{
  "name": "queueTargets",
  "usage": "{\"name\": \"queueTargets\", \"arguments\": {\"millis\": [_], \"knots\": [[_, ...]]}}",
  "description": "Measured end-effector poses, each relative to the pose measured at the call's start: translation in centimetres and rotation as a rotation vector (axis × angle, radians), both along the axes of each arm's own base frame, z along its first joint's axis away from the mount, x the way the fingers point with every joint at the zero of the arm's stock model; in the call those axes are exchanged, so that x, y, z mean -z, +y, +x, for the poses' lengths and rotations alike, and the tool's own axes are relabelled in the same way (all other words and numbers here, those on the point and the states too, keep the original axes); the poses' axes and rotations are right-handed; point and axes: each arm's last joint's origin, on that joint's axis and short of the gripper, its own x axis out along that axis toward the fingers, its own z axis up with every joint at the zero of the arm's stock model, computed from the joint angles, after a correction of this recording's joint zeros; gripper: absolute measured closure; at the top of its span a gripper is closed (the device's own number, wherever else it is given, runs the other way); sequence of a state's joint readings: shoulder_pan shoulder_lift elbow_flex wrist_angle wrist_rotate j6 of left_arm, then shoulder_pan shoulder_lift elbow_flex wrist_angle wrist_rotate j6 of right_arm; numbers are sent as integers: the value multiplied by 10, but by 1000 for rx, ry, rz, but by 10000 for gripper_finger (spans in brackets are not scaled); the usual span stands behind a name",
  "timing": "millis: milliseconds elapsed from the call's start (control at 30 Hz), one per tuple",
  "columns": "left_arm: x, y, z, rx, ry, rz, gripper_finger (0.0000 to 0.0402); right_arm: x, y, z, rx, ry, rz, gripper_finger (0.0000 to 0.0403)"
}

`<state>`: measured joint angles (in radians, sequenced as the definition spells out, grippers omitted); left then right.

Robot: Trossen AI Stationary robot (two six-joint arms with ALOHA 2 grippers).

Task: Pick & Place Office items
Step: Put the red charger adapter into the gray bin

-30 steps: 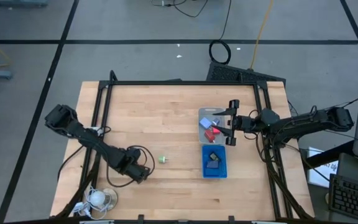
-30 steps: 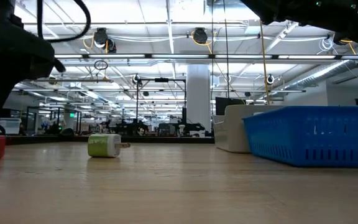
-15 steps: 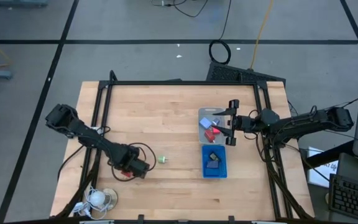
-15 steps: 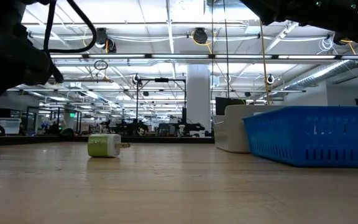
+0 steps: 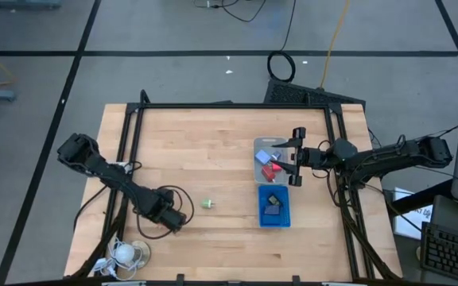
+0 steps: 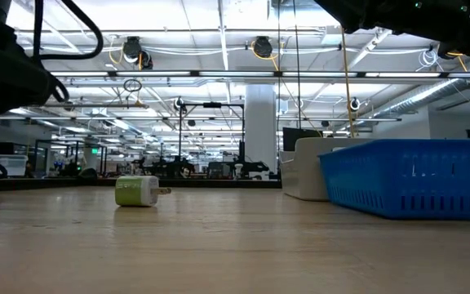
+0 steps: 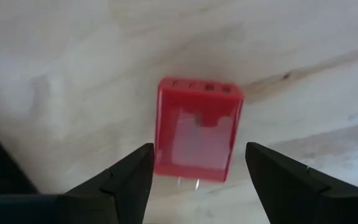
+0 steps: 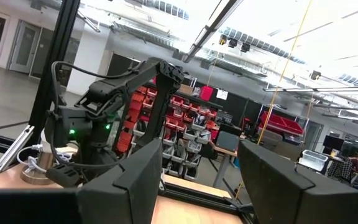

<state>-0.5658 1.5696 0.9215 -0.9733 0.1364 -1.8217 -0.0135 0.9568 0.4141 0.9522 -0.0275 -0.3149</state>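
Pickup is the step in hand: left pincer [image 7: 194,180] hovers with fingers spread either side of a small red translucent plastic charger [image 7: 197,137] lying on the wooden worktop [image 5: 213,151]. Next it must lower and close. Right pincer [image 5: 296,156] waits open above the clear tray [image 5: 258,144].

Charger [image 5: 207,204] mid-table, two trays [image 5: 274,206] to its right, left gripper [image 5: 183,220] to its left.

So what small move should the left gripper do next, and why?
Probably lower the left gripper further and close it on the red charger. The charger lies on the table between its open fingers, apparently not gripped yet.
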Motion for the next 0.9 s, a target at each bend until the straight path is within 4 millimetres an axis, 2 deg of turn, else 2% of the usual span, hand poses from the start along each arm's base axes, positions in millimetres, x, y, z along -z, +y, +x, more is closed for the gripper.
{"name": "queueTargets", "arguments": {"millis": [267,633,900], "knots": [[10,2,-4,-3,-2,-18,156,0,0,0,0,0,0,202],[21,0,-4,-5,-71,-28,127,0,0,0,0,1,0,202],[21,-6,-10,46,-60,-24,145,1,0,0,0,6,0,202]]}}
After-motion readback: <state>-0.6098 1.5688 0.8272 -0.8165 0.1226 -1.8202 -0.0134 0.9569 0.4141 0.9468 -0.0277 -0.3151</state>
